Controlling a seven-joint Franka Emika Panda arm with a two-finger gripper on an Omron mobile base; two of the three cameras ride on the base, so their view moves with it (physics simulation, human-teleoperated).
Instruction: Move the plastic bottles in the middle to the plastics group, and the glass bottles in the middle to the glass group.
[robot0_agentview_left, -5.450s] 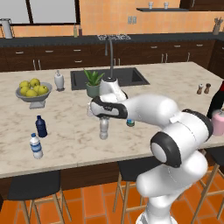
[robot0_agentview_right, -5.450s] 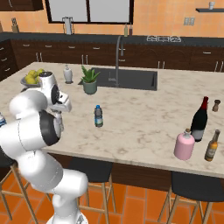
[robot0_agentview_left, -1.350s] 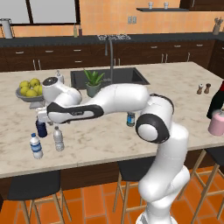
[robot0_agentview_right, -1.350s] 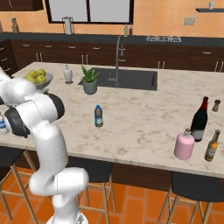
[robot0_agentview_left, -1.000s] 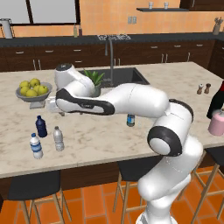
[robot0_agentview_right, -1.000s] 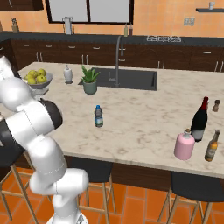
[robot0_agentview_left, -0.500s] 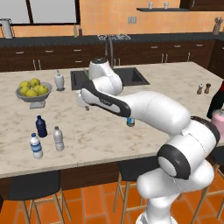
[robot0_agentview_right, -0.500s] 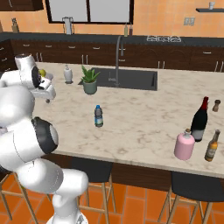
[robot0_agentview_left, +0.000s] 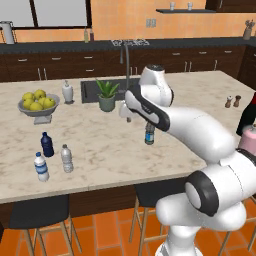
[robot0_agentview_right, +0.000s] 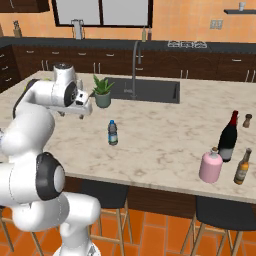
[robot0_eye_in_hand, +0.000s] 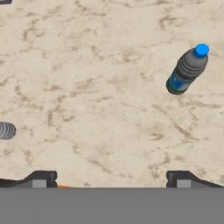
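At the left of the counter (robot0_agentview_left: 100, 150), the clear-grey bottle (robot0_agentview_left: 66, 158) stood beside the navy bottle (robot0_agentview_left: 47, 144). My gripper (robot0_eye_in_hand: 111, 177) was wide open and empty above the marble. The blue-label bottle (robot0_eye_in_hand: 186, 70) stood farther right, upright.

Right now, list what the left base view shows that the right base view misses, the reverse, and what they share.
Left base view's extras: the navy bottle, the blue-and-white bottle and the clear-grey bottle beside them. Right base view's extra: a brown bottle right of the pink bottle. Shared: the blue-label bottle standing mid-counter, the potted plant and the sink.
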